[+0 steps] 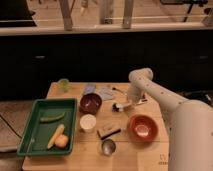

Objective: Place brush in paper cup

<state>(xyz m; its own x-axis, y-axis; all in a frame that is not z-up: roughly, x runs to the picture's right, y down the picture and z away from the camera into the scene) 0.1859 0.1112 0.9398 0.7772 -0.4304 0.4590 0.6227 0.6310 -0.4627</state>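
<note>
Wooden desk (pixel 85 159) in the lower half of the frame, dark cabinets behind it. The white arm enters from the lower right, bends at an elbow right of centre, and drops to the desk. End effector (pixel 129 103) sits low, right at the brush (pixel 120 105); cannot tell whether it is released, clenched or grasping the brush. The brush lies on the desk just right of centre, dark head pointing left, pale handle running right under the end effector. Paper cup (pixel 88 122) stands upright left of centre, well apart from the brush, below a dark red bowl (pixel 90 103). An orange bowl (pixel 141 126) sits below the end effector. A tan block with a black edge (pixel 109 131) lies between cup and orange bowl, a metal cup (pixel 108 146) just below it. A green tray (pixel 30 145) at lower left holds a green vegetable (pixel 52 118) and orange-yellow pieces (pixel 59 139). A translucent green cup (pixel 63 84) stands at the desk's upper left corner.
</note>
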